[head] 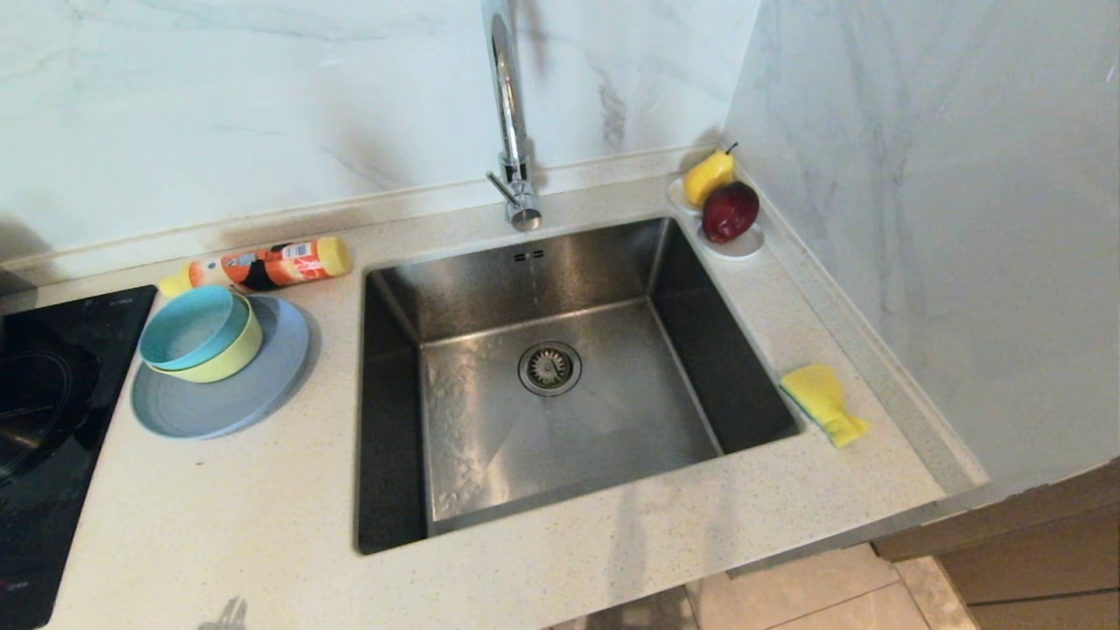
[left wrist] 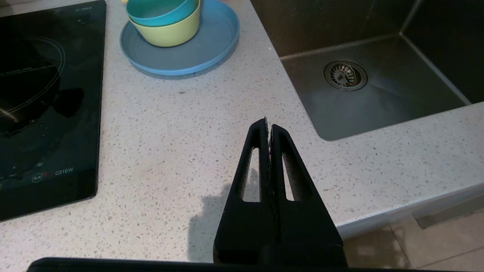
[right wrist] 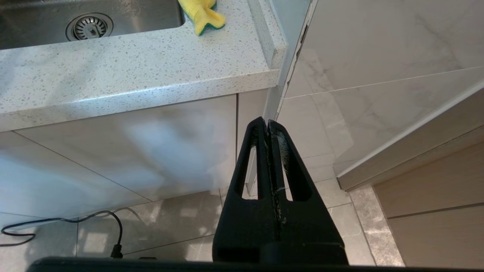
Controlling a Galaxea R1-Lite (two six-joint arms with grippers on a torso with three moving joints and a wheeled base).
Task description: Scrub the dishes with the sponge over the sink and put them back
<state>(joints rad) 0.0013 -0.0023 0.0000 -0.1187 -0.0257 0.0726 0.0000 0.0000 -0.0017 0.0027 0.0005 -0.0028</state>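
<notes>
The dishes stand stacked on the counter left of the sink (head: 682, 350): a teal-blue bowl (head: 188, 325) nested in a pale yellow-green bowl (head: 229, 359), both on a grey-blue plate (head: 254, 389). The same stack shows in the left wrist view, with the plate (left wrist: 211, 45) under the bowls. The yellow sponge (head: 822, 402) lies on the counter to the right of the sink, green layer down (right wrist: 202, 15). My left gripper (left wrist: 268, 122) is shut and empty, hovering over the counter's front part. My right gripper (right wrist: 266, 122) is shut and empty, in front of the cabinet below the counter's edge. Neither arm shows in the head view.
A chrome faucet (head: 512, 131) stands behind the sink. An orange bottle (head: 262, 265) lies behind the dishes. A white dish with a pear and a red fruit (head: 726, 214) sits in the back right corner. A black cooktop (head: 52, 420) borders the left.
</notes>
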